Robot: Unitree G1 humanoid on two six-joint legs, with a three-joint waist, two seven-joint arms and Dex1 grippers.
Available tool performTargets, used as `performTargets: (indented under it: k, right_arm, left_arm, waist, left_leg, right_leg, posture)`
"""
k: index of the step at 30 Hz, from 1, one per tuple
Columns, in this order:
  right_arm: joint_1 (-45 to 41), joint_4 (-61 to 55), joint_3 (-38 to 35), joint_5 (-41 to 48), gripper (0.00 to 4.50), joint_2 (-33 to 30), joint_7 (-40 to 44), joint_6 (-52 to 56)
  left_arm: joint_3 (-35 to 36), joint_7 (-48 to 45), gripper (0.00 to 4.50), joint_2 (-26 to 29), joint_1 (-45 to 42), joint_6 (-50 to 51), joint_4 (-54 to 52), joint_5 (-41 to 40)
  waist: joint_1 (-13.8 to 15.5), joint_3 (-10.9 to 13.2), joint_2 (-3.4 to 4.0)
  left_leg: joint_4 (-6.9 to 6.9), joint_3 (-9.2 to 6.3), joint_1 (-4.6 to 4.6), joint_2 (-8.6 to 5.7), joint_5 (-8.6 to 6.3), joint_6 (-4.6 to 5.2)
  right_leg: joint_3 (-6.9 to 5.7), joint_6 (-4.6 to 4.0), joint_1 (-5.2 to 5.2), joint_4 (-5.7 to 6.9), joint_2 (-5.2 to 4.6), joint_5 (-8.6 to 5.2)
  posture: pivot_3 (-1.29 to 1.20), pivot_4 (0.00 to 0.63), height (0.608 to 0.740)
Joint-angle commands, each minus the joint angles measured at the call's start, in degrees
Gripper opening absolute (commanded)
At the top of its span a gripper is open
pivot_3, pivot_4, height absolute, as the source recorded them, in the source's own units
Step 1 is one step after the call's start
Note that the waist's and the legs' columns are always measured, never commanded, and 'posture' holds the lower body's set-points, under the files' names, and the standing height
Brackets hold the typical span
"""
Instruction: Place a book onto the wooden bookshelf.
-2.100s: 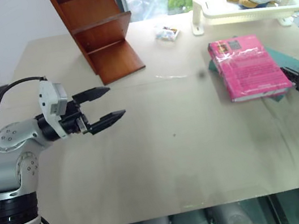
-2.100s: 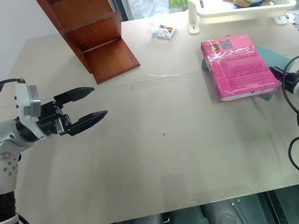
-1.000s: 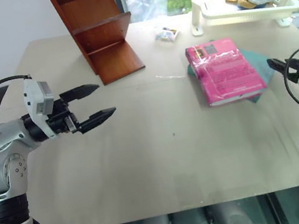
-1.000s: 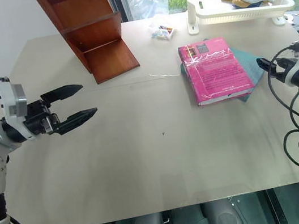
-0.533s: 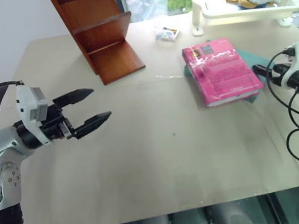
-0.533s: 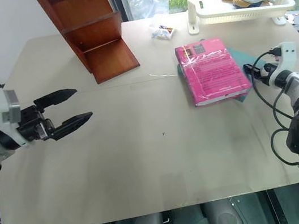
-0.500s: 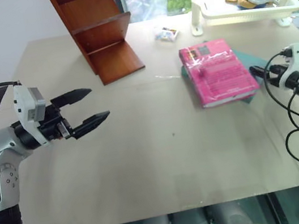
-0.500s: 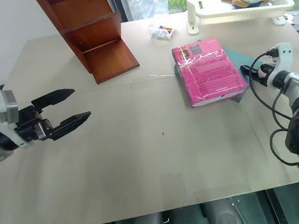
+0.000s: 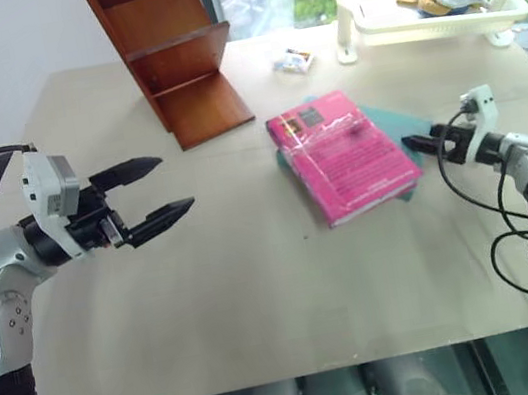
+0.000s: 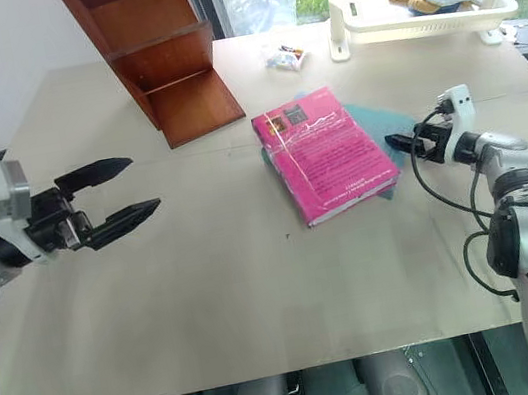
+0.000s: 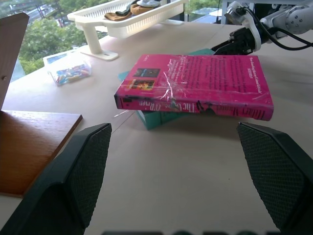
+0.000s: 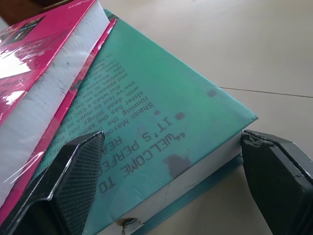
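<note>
The pink book lies flat near the middle of the table, a little toward its right side, on top of a teal book whose right part sticks out from under it. The pink book is skewed, its dark-patched corner toward the far edge.

The shelf stands at the far left of the table, its flat base reaching toward the middle; the pink book is well apart from it.

The right gripper comes in low from the right edge and points left at the teal book. In the right wrist view its fingers stand wide apart on either side of the teal book's corner, with nothing clamped between them; whether they touch the book I cannot tell.

The left gripper hangs over the left side of the table, pointing right toward the books, its fingers wide apart and empty.

A white basket with a few items in it sits at the far right corner, and a small packet lies between basket and shelf.
</note>
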Motion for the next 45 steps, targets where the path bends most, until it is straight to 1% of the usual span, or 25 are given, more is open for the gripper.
performTargets:
  k: [1, 8, 13, 18, 23, 29, 32, 35, 38, 41, 44, 45]
  right_arm:
    - [1.3, -0.6, 1.8, -1.0, 4.50, 1.5, 2.8, -0.6]
    - [3.4, -2.9, 2.0, 0.3, 4.50, 2.6, 4.6, 0.2]
    - [7.6, -7.1, 1.7, 2.8, 4.50, 2.6, 6.6, 1.6]
    - [13.1, -14.2, 1.9, 6.0, 4.50, 3.4, 7.4, 4.6]
    - [17.2, -23.8, 1.3, 9.7, 4.50, 4.0, 4.6, 8.5]
    - [20.9, -34.7, -0.7, 14.1, 4.50, 2.1, 1.2, 14.4]
    - [24.2, -41.1, -1.0, 15.8, 4.50, 1.3, 0.0, 17.8]
    - [28.2, -48.6, -1.2, 17.1, 4.50, 1.1, -3.0, 20.6]
    - [29.9, -51.2, -2.7, 17.7, 4.50, 1.1, -6.4, 19.7]
    - [30.7, -51.3, -3.8, 16.2, 4.50, 0.5, -10.1, 15.1]
    - [33.2, -54.1, -4.8, 16.9, 4.50, -1.8, -9.2, 13.1]
    - [35.2, -56.6, -5.7, 17.9, 4.50, -3.4, -7.8, 13.5]
  left_arm:
    - [1.4, -0.3, 4.43, 1.1, -0.7, -0.7, -0.7, -0.5]
    - [1.8, -0.6, 4.43, 1.7, 0.0, -0.3, -1.4, -0.7]
    - [2.4, -0.7, 4.43, 1.8, 1.1, -0.4, -1.8, -0.8]
    - [1.4, -1.0, 4.43, 1.6, 0.8, -1.0, -1.0, -0.4]
    - [0.1, -2.1, 4.43, 1.5, -0.3, -1.4, 0.2, -0.1]
    - [-0.8, -3.2, 4.43, 1.6, -1.4, -1.5, 1.4, 0.3]
    - [-0.7, -3.4, 4.43, 1.7, -1.3, -1.5, 1.5, 0.2]
    - [-0.6, -3.4, 4.43, 1.5, -0.7, -1.3, 1.0, 0.1]
    - [-0.6, -3.3, 4.43, 1.4, -0.5, -1.1, 0.7, 0.0]
    - [-0.9, -3.0, 4.43, 1.2, -0.8, -0.9, 0.6, -0.1]
    - [-1.0, -3.0, 4.43, 1.3, -0.8, -0.5, 0.4, -0.4]
    - [-1.1, -2.9, 4.43, 1.2, -0.5, -0.2, 0.1, -0.6]
  waist:
    - [0.0, 0.0, 0.00]
    - [0.1, 0.0, -0.02]
    - [0.2, 0.0, -0.05]
    - [0.4, -0.1, -0.11]
    - [0.3, -0.1, -0.14]
    - [0.6, -0.1, -0.12]
    - [0.8, -0.1, -0.11]
    - [0.9, -0.1, -0.11]
    - [0.8, -0.1, -0.10]
    - [0.8, -0.1, -0.10]
    - [0.9, 0.0, -0.07]
    - [1.1, 0.0, -0.06]
  left_leg:
    - [0.00, 0.00, 0.00, 0.01, 0.00, 0.00]
    - [0.00, -0.03, 0.00, 0.01, 0.00, 0.00]
    - [0.00, -0.09, 0.00, 0.01, -0.01, 0.01]
    - [0.03, -0.17, 0.01, 0.01, -0.01, 0.01]
    - [0.04, -0.18, 0.04, 0.01, -0.01, 0.01]
    - [0.03, -0.19, -0.02, 0.00, -0.01, 0.01]
    - [0.02, -0.19, -0.06, 0.00, -0.01, 0.01]
    - [0.02, -0.18, -0.06, -0.01, -0.01, 0.02]
    - [0.02, -0.15, -0.05, -0.01, -0.01, 0.02]
    - [0.03, -0.14, -0.05, -0.02, -0.01, 0.02]
    - [0.02, -0.13, -0.07, -0.03, -0.01, 0.02]
    - [-0.01, -0.13, -0.10, -0.03, -0.01, 0.02]
  right_leg:
    - [0.00, 0.00, 0.00, 0.00, 0.00, 0.00]
    - [-0.03, 0.00, 0.01, 0.00, -0.01, 0.00]
    - [-0.08, 0.00, 0.03, -0.01, -0.02, 0.00]
    - [-0.16, 0.00, 0.09, -0.01, -0.03, 0.00]
    - [-0.17, 0.00, 0.12, 0.00, -0.03, 0.00]
    - [-0.17, 0.00, 0.06, 0.00, -0.03, 0.00]
    - [-0.17, 0.00, 0.04, -0.01, -0.04, 0.00]
    - [-0.16, 0.00, 0.03, -0.02, -0.05, 0.00]
    - [-0.13, 0.00, 0.03, -0.01, -0.04, 0.00]
    - [-0.12, 0.00, 0.03, 0.00, -0.04, 0.00]
    - [-0.11, 0.00, -0.01, 0.00, -0.03, 0.00]
    - [-0.11, 0.00, -0.03, -0.01, -0.03, -0.01]
  posture:
    - [0.00, 0.150, 0.740]
    - [0.00, 0.150, 0.740]
    - [0.00, 0.150, 0.740]
    - [0.00, 0.150, 0.740]
    - [0.00, 0.150, 0.740]
    - [0.00, 0.150, 0.740]
    - [0.00, 0.150, 0.740]
    - [0.00, 0.150, 0.740]
    - [0.00, 0.150, 0.740]
    - [0.00, 0.150, 0.740]
    - [0.00, 0.150, 0.740]
    - [0.00, 0.150, 0.740]
